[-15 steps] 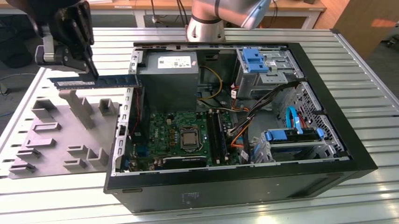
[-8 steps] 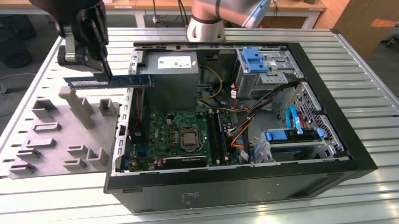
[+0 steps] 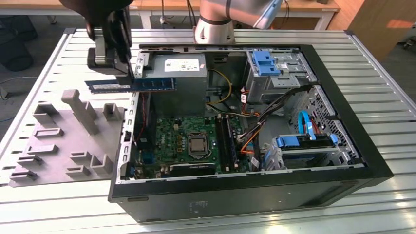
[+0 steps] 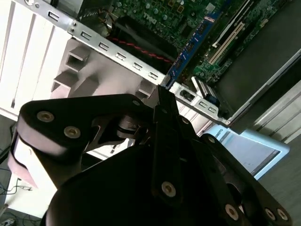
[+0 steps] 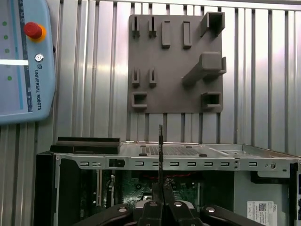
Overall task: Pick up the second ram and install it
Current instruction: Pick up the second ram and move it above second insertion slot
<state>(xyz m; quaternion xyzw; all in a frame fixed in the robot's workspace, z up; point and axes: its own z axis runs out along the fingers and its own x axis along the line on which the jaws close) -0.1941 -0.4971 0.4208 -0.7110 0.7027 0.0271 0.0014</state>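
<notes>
gripper (image 3: 128, 75): fingers pinched on the second ram (image 3: 156, 84), gripping near mid-length
second ram: held level in the air, above the wall of the open case (image 3: 260, 187) on the exterior view's left
tray (image 3: 57, 146): grey, just beside the case
motherboard (image 3: 175, 141): green, inside the case, below the ram

Bright, even light. Glare off slatted table (image 4: 19, 56), 9 o'clock, second wrist view; computer case (image 3: 247, 192) interior shadowed.

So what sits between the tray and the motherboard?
The case's metal wall, seen in the exterior view; the gripper holds the ram in the air above it.
</notes>
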